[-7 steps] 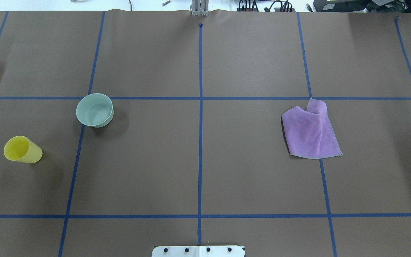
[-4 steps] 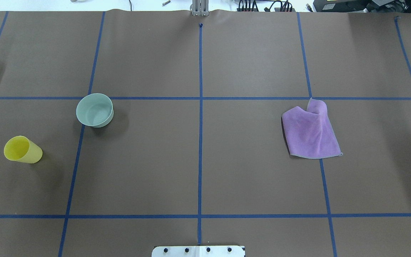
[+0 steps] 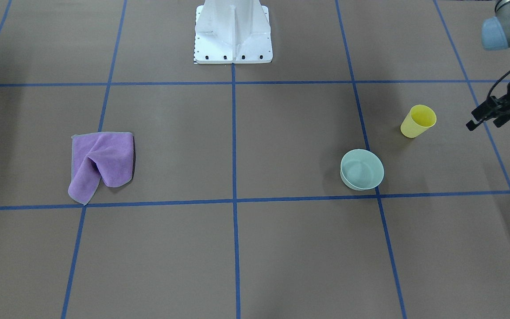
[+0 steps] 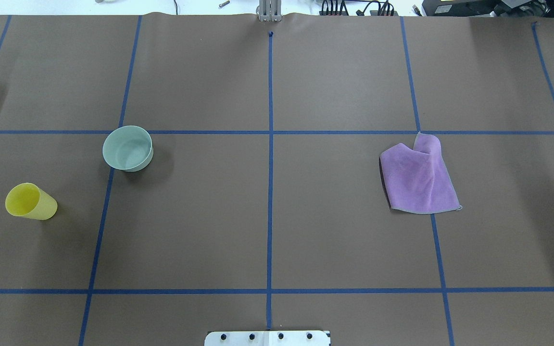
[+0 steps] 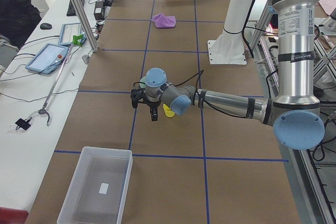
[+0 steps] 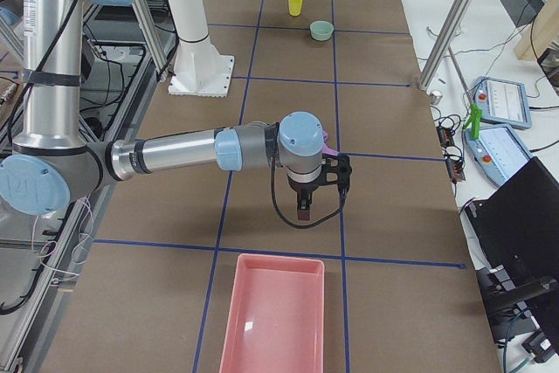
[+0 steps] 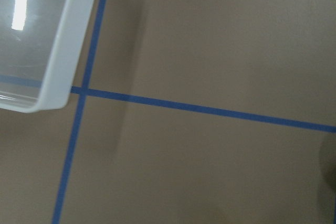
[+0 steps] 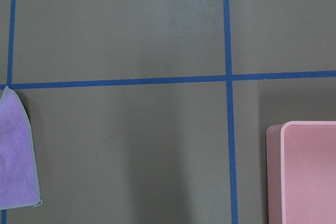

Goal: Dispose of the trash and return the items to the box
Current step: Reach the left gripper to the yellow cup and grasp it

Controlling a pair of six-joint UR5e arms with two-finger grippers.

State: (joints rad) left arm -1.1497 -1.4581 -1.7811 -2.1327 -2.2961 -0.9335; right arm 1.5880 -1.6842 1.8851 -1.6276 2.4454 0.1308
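Light: bright, even, from above | shadows: soft, beside cup (image 4: pixel 31 202) and bowl (image 4: pixel 127 148) on surface (image 4: pixel 344 86) | glare: white patch inside box (image 7: pixel 68 45) | focus: wrist views slightly soft

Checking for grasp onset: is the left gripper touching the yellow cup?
Apart. The front-facing view shows a strip of bare table between the left gripper and the yellow cup.

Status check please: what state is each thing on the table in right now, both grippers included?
yellow cup: upright, empty.
green bowl: upright, empty.
purple cloth: rumpled, lying on the table.
clear box: open-topped, no items inside.
pink bin: open-topped, empty.
left gripper: open, holding nothing.
right gripper: open, holding nothing.
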